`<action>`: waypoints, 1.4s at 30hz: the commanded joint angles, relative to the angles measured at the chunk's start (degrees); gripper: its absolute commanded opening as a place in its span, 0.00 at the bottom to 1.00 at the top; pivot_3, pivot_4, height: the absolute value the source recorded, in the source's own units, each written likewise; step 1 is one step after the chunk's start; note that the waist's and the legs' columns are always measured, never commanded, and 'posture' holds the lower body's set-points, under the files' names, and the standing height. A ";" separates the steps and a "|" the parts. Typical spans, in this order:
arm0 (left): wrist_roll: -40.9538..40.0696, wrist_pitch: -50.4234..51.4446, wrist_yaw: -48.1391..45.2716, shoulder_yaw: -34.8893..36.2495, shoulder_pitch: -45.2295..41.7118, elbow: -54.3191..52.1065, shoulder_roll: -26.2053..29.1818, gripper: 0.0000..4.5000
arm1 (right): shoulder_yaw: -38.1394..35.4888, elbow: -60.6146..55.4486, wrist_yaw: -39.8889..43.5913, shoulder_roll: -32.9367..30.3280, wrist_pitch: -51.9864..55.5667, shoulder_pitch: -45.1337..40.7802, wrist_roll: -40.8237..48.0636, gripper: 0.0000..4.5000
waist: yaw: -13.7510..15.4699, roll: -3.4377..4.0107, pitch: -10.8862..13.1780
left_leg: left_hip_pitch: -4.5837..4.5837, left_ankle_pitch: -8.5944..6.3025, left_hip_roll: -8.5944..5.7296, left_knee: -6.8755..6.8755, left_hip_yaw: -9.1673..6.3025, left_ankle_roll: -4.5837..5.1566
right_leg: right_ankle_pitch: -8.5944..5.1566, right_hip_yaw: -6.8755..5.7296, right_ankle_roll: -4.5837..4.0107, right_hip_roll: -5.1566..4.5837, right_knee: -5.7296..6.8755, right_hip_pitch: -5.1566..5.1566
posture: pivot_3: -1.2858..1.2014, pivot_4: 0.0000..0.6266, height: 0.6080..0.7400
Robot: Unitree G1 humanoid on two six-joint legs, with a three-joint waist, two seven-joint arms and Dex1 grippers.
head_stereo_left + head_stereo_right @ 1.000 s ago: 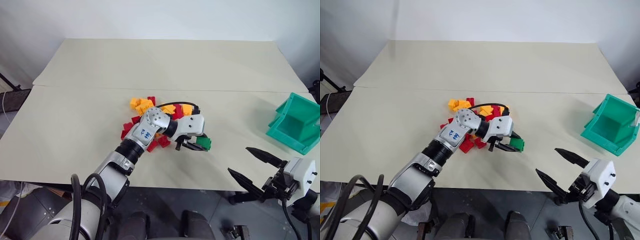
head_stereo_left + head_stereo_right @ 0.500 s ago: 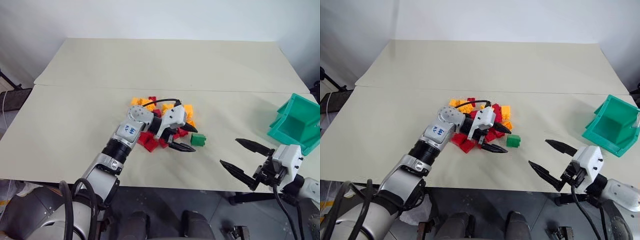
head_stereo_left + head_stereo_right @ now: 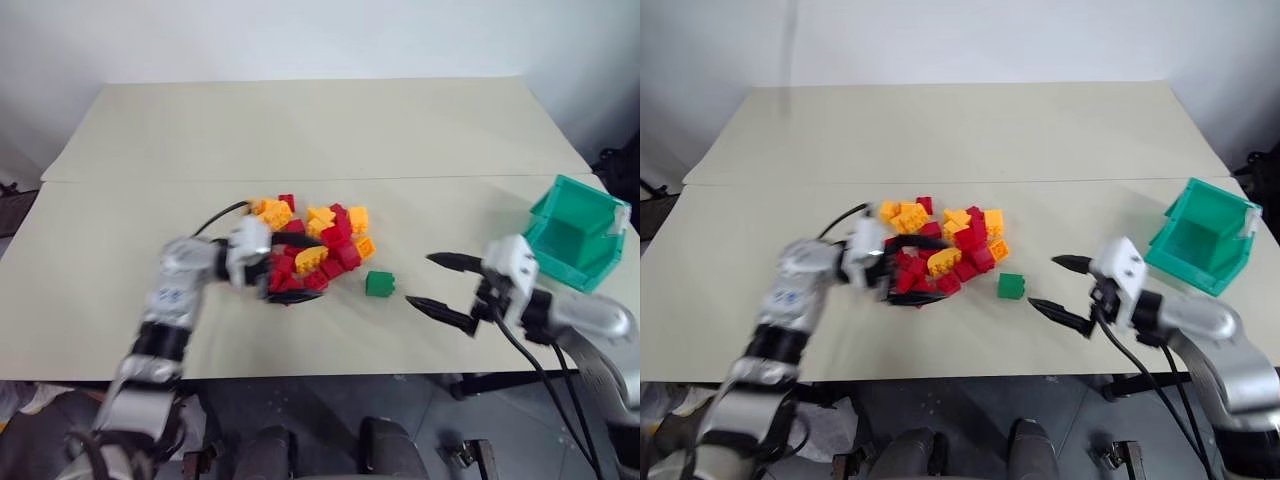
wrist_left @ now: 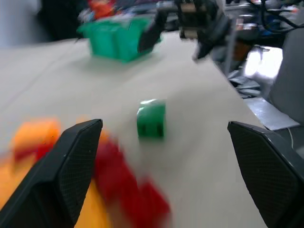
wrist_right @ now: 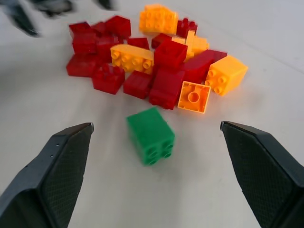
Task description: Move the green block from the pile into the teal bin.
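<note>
Risk of knocking green block (image 3: 378,284), loose on table (image 3: 300,130) just beside pile (image 3: 310,245), farther from teal bin (image 3: 572,232) if wide-open right gripper (image 3: 438,283) closes off-centre; left gripper (image 3: 283,278) also spread wide, empty.

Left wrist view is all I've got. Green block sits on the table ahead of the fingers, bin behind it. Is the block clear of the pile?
Observer: Yes. The green block lies alone on the table, just off the pile on the side toward the teal bin.
Operator: Where's the right gripper?
Observer: The right gripper hangs between block and bin, open, fingers aimed at the block.
Operator: Block upright?
Observer: No, tipped on its side; in the right wrist view its studded top faces that camera.
Operator: And the left gripper?
Observer: The left gripper is open at the pile's near-left edge, holding nothing.
</note>
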 commanded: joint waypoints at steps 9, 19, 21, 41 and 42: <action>-5.45 4.77 7.68 7.66 20.16 -19.83 6.32 1.00 | 17.73 14.94 8.55 1.21 -0.68 -16.98 -13.09 1.00 | 2.12 0.01 0.01 | -0.15 -0.11 -0.03 0.10 -0.13 0.10 | 0.06 -0.01 0.11 -0.10 -0.23 0.09 | 0.52 0.24 1.00; -6.98 6.47 9.94 5.65 19.99 -23.34 5.65 1.00 | 16.16 17.55 10.92 0.61 -4.00 -16.33 -16.56 0.86 | 1.77 0.02 0.01 | -0.12 -0.12 -0.19 0.09 -0.03 0.06 | 0.06 -0.02 0.11 -0.04 -0.22 0.07 | 0.52 0.24 1.00; -8.04 7.49 9.55 5.08 19.14 -23.71 5.70 1.00 | 15.23 17.30 10.72 0.78 -4.84 -15.77 -16.43 0.71 | 1.78 0.02 0.01 | -0.13 -0.13 -0.19 0.08 -0.03 0.06 | 0.06 -0.02 0.11 -0.04 -0.22 0.07 | 0.52 0.24 1.00; -4.49 9.75 22.57 -7.27 3.59 -21.52 -10.90 1.00 | -39.84 1.67 -8.46 0.18 -0.07 16.82 -3.80 0.33 | 2.56 0.02 0.00 | -0.13 -0.13 -0.22 0.08 0.15 0.07 | 0.09 -0.10 0.15 -0.04 -0.32 0.20 | 0.52 0.24 1.00; -4.23 9.81 22.50 -7.79 3.37 -21.16 -11.15 1.00 | -41.04 2.92 -9.96 -0.08 0.20 17.10 -4.34 0.33 | 2.33 0.03 0.00 | -0.10 -0.13 -0.22 0.04 0.33 0.07 | 0.09 -0.08 0.15 -0.03 -0.33 0.20 | 0.52 0.24 1.00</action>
